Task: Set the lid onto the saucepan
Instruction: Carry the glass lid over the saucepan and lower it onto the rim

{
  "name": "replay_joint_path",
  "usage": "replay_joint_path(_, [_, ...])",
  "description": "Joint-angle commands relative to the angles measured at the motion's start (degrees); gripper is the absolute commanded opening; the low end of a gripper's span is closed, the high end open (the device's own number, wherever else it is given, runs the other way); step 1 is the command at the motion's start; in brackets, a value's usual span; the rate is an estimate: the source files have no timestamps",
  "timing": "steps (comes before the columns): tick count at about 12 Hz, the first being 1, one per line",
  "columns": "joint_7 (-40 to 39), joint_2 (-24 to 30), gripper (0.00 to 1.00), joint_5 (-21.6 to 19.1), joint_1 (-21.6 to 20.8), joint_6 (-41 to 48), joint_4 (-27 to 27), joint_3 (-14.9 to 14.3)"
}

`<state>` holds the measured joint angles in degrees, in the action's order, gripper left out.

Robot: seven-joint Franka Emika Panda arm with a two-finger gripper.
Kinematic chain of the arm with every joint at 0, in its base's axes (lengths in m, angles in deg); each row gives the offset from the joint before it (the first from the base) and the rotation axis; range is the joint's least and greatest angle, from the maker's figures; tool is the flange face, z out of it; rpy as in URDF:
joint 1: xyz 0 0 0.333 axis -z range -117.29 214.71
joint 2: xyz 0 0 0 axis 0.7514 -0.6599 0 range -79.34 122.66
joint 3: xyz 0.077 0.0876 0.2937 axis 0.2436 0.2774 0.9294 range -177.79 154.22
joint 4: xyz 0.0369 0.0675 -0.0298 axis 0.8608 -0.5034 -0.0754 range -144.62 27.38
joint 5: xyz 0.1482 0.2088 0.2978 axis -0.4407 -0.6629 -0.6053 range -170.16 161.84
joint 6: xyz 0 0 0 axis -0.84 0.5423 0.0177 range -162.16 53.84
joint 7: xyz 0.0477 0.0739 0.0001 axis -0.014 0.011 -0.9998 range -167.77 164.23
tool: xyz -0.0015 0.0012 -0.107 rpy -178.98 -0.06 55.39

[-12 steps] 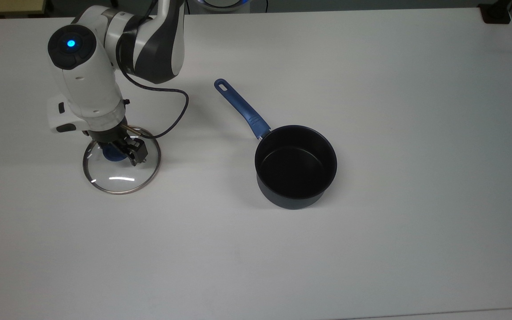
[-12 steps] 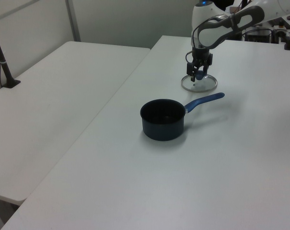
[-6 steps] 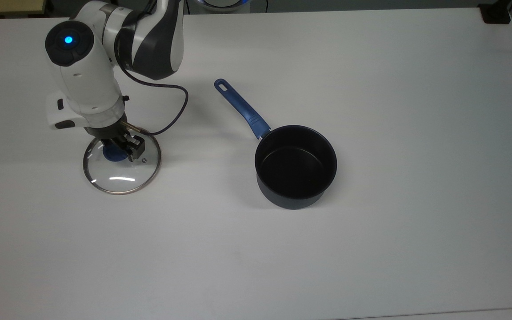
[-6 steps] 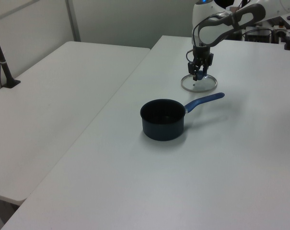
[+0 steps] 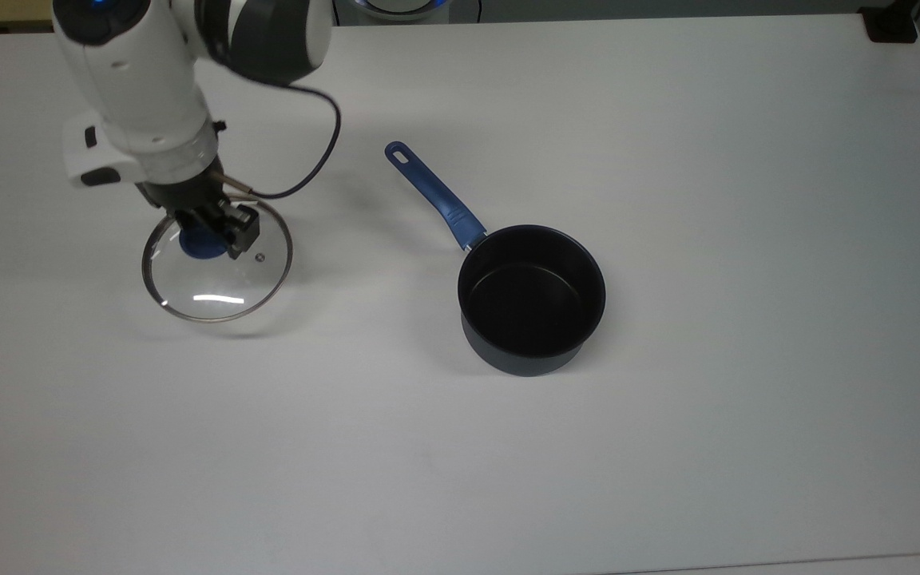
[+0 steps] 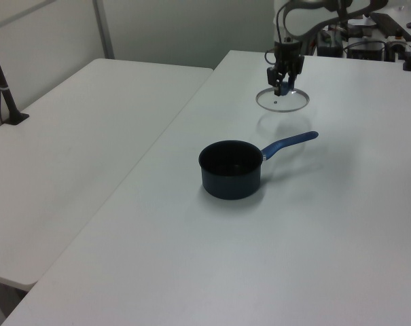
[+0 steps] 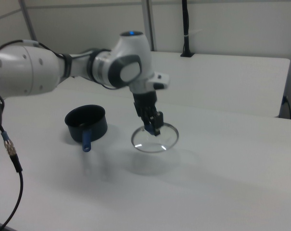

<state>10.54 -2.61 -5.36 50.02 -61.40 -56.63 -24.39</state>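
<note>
Glass with a steel rim, the lid [image 5: 216, 267] hangs in the air, lifted clear of the white table [image 5: 668, 439]; in the right view a faint shadow lies on the tabletop below it, apart from the disc [image 7: 155, 138]. The gripper [image 5: 208, 231] points straight down over the lid's middle, its fingers closed tight on the blue centre knob [image 5: 198, 246], and the disc hangs roughly level beneath it. In the left view the lid [image 6: 281, 100] floats above the far part of the table, with its shadow on the surface between it and the saucepan [image 6: 231, 169]. A small steam vent [image 5: 259, 257] shows on the glass just beside the gripper on the top view's right. The saucepan [image 5: 531, 298] stands upright and uncovered on the table, well apart from the lid, toward the top view's right; its black interior is bare. Its long blue handle [image 5: 436, 197] runs toward the top view's upper left, ending in an eyelet. In the right view the saucepan [image 7: 86, 123] sits to the lid's left, with the handle pointing toward the camera. A dark cable [image 5: 312, 152] loops from the arm's wrist above the table.
</note>
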Motion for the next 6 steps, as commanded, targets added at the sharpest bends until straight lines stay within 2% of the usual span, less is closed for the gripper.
replay_joint_path(1, [0.61,0.46,0.53,-1.26,-12.34,8.74,5.03,-8.3])
replay_joint_path(3, [4.72,0.2,0.53,-3.1,-19.29,10.61,7.93,-10.77])
replay_joint_path(5, [7.45,-0.85,0.53,-3.2,-24.4,10.0,9.61,-9.99])
replay_joint_path(6, [8.34,-1.64,0.53,-3.2,-25.64,9.91,10.75,-9.38])
